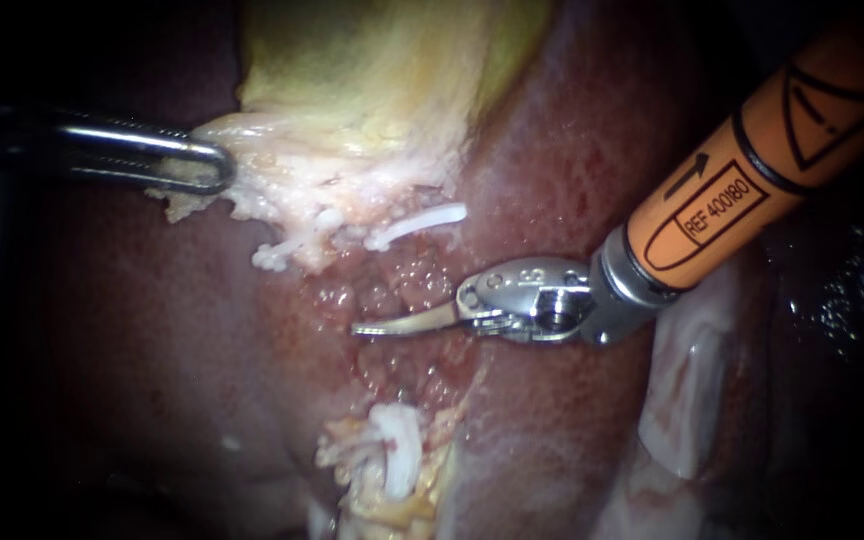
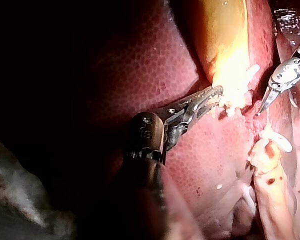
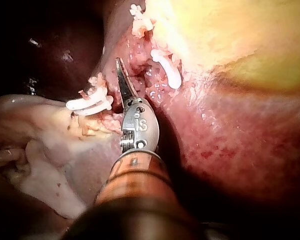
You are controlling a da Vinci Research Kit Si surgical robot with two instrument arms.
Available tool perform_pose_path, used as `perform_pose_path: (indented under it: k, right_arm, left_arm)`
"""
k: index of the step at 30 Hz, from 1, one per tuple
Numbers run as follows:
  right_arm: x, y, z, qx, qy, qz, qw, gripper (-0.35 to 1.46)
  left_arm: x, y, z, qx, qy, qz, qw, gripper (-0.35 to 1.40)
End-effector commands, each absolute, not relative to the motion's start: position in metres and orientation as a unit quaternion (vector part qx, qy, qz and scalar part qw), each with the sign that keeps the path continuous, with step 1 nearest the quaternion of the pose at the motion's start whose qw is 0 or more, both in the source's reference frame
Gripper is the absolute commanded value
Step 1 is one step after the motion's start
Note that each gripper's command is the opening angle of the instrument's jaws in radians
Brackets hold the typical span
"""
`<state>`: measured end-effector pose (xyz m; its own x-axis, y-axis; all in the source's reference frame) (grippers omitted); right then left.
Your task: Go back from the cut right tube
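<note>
Right tool (image 1: 377, 325) with slim curved blades closed, gripping nothing, lying between two white plastic clips (image 1: 420, 221); left tool (image 1: 210, 168) clamped onto pale ragged tissue (image 1: 264, 188) at yellowish gallbladder (image 1: 372, 70) edge.

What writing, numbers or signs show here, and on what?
Orange shaft of the right instrument: a printed label, an arrow, a triangle sign; lettering not read off.
Its metal wrist: stamped marks, likewise not read off.
Liver, gallbladder, clips: none; left instrument: stamped marks on its metal wrist.
</note>
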<state>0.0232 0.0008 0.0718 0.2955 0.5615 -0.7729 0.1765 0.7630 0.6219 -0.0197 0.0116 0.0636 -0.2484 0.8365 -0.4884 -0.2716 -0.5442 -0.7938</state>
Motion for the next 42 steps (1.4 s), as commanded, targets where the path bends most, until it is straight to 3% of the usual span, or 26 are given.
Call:
perform_pose_path:
  k: [1, 4, 5, 6, 9, 14, 18, 21, 26, 30, 36, 42]
  right_arm:
    - [0.0232, 0.0009, 0.0718, 0.32, 0.579, 0.129, 0.739, -0.35]
    - [0.0233, 0.0008, 0.0718, 0.327, 0.582, 0.131, 0.733, -0.35]
    - [0.0234, 0.0008, 0.0718, 0.327, 0.586, 0.131, 0.73, 0.07]
    - [0.0235, 0.0008, 0.0719, 0.326, 0.59, 0.136, 0.726, 0.37]
    - [0.0236, 0.0008, 0.0719, 0.317, 0.594, 0.145, 0.725, 0.83]
    - [0.0234, 0.0005, 0.0719, 0.304, 0.593, 0.154, 0.73, 1.08]
    - [0.0226, -0.0002, 0.0716, 0.268, 0.584, 0.198, 0.74, 1.4]
    - [0.0212, -0.0006, 0.0711, 0.233, 0.575, 0.233, 0.748, 1.43]
    - [0.0173, -0.0009, 0.0701, 0.159, 0.574, 0.202, 0.777, 1.43]
    - [0.0141, -0.0001, 0.0692, 0.119, 0.545, 0.167, 0.813, 1.43]
    - [0.0109, 0.0015, 0.0675, 0.082, 0.499, 0.14, 0.851, 1.43]
    - [0.0095, 0.0021, 0.0668, 0.08, 0.499, 0.126, 0.854, 1.43]
  left_arm:
    - [-0.0197, 0.0115, 0.0636, -0.483, -0.292, 0.734, 0.377, -0.35]
    - [-0.0197, 0.0115, 0.0636, -0.483, -0.292, 0.734, 0.377, -0.35]
    - [-0.0197, 0.0115, 0.0636, -0.483, -0.292, 0.734, 0.377, -0.35]
    - [-0.0197, 0.0116, 0.0636, -0.483, -0.292, 0.734, 0.377, -0.35]
    - [-0.0197, 0.0115, 0.0636, -0.483, -0.292, 0.734, 0.377, -0.35]
    - [-0.0197, 0.0115, 0.0636, -0.483, -0.293, 0.734, 0.377, -0.35]
    - [-0.0197, 0.0115, 0.0636, -0.483, -0.293, 0.734, 0.377, -0.35]
    - [-0.0197, 0.0115, 0.0636, -0.483, -0.293, 0.734, 0.377, -0.35]
    - [-0.0196, 0.0116, 0.0636, -0.483, -0.293, 0.734, 0.377, -0.35]
    - [-0.0196, 0.0116, 0.0636, -0.483, -0.293, 0.734, 0.377, -0.35]
    - [-0.0196, 0.0116, 0.0637, -0.483, -0.293, 0.734, 0.377, -0.35]
    - [-0.0197, 0.0113, 0.064, -0.483, -0.291, 0.734, 0.377, -0.35]
